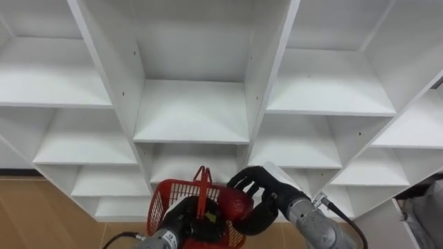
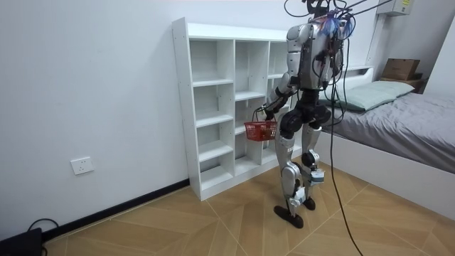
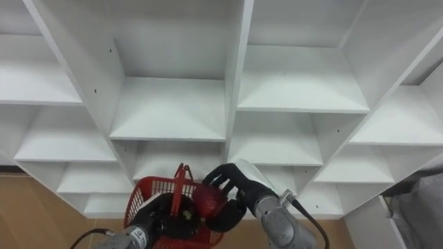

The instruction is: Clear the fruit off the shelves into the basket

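Fruit [image 1: 235, 203], red, round and glossy, cupped in curled fingers of right hand [image 1: 266, 206] at 3 o'clock of red plastic mesh basket [image 1: 166, 191] hung from clenched left hand [image 1: 184, 221]; looks light, firm, slick, wants wrap round middle.

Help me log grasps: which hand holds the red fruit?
The right hand, fingers curled round the red fruit over the basket; the left hand holds the basket instead.

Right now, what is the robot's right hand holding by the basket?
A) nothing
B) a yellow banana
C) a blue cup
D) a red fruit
D: the right hand curls round a red fruit at the rim of the red basket, which the left hand carries.
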